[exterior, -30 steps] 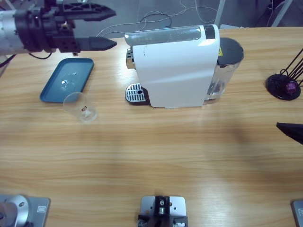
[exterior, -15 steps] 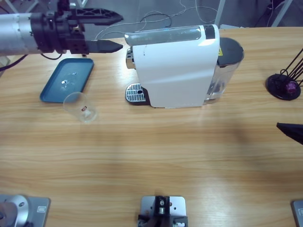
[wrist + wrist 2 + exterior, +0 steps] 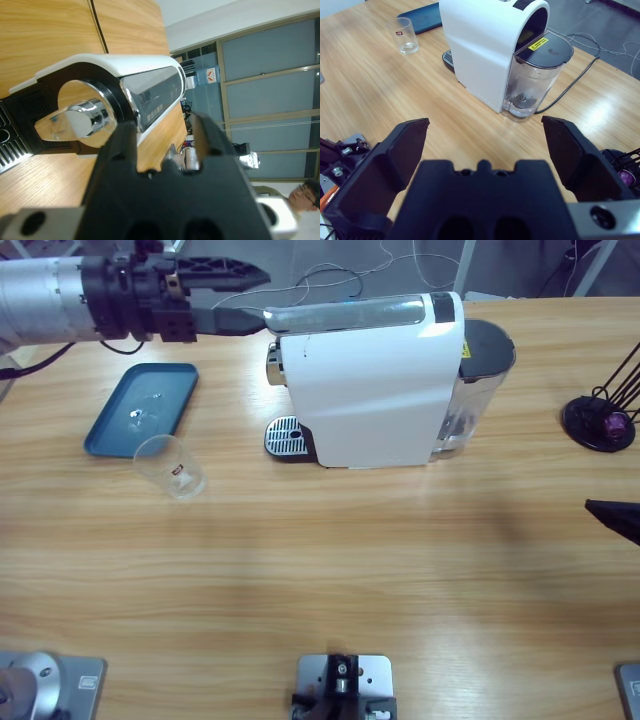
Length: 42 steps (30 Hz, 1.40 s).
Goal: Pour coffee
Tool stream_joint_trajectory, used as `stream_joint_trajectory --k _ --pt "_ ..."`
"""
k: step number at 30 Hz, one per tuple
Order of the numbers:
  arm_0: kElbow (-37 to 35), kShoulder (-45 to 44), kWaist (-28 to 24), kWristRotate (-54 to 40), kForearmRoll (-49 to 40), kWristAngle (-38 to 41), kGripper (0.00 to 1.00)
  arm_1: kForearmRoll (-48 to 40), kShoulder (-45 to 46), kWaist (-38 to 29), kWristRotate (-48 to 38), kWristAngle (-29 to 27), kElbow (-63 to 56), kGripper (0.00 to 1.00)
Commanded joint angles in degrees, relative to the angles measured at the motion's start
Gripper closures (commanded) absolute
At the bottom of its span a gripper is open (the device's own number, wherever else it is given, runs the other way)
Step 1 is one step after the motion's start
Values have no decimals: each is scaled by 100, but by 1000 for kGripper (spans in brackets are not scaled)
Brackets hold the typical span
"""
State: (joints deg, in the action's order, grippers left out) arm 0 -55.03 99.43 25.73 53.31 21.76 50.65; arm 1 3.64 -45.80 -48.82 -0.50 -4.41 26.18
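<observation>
The white coffee machine point(image 3: 365, 380) stands at the back middle of the table, with a silver lever point(image 3: 345, 312) along its top. My left gripper point(image 3: 260, 297) is open at the lever's front end, one jaw above it and one level with it. In the left wrist view the lever point(image 3: 152, 92) and the chrome spout point(image 3: 75, 122) lie just past my left gripper point(image 3: 165, 137). A clear glass cup point(image 3: 172, 465) stands left of the machine; no coffee shows in it. My right gripper point(image 3: 487, 135) is wide open and empty, and only its tip point(image 3: 615, 517) reaches the high view's right edge.
A blue tray point(image 3: 140, 410) lies behind the cup. The machine's drip grid point(image 3: 284, 436) faces left and its water tank point(image 3: 475, 390) sits on the right side. A black capsule stand point(image 3: 600, 422) is at the far right. Cables run behind the machine.
My left gripper has moved right, from above the blue tray up to the front end of the machine's lever. The cup and my right gripper have stayed put.
</observation>
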Motion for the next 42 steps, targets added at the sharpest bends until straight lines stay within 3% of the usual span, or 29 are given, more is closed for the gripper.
stream_joint_trajectory --k 1,7,14,15,16,17,18,19,23,25,27,28,30,31,35,42 --pt "-67 237 60 -40 294 278 1000 -74 186 -22 -82 -23 -236 0" --pt "-408 27 116 -48 282 358 1000 -74 187 -22 -82 -24 -236 0" --pt "-1048 -273 227 -115 -314 219 1000 -72 212 -22 -84 -31 -233 0" --pt "-1050 -412 248 -282 -500 43 957 -32 212 -22 -119 -28 -203 0" --pt "-1034 -574 285 -502 -743 -223 543 77 217 -22 -175 -49 -136 0" --pt "-997 -765 311 -753 -1001 -518 266 330 210 -22 -265 -82 15 0" --pt "-957 -1006 341 -1050 -1323 -885 129 582 175 -22 -368 -149 166 0" --pt "-916 -1286 375 -1442 -1713 -1286 92 874 112 -22 -514 -263 353 0" --pt "-841 -2564 858 -3613 -3789 -3654 91 2032 -479 287 -1260 -1058 1126 0" --pt "-549 -2987 1097 -4193 -4322 -4540 46 2317 -746 1004 -1573 -1093 1385 0" --pt "-21 -3451 1280 -4438 -4464 -5071 23 2573 -1256 2165 -1915 -726 1749 0" --pt "270 -3715 1303 -4503 -4469 -5148 23 2644 -1539 2553 -2052 -580 1886 8" --pt "880 -4292 1312 -4619 -4498 -5188 30 2642 -2101 3029 -2272 -408 2026 157" --pt "1104 -4520 1312 -4654 -4522 -5238 39 2540 -2335 3149 -2323 -369 2019 277" --pt "1717 -5132 1312 -4698 -4617 -5431 101 1738 -2774 3335 -2597 -383 1560 453" --pt "1998 -4951 1320 -4724 -4459 -5593 115 868 -3096 3425 -2754 -626 908 457"
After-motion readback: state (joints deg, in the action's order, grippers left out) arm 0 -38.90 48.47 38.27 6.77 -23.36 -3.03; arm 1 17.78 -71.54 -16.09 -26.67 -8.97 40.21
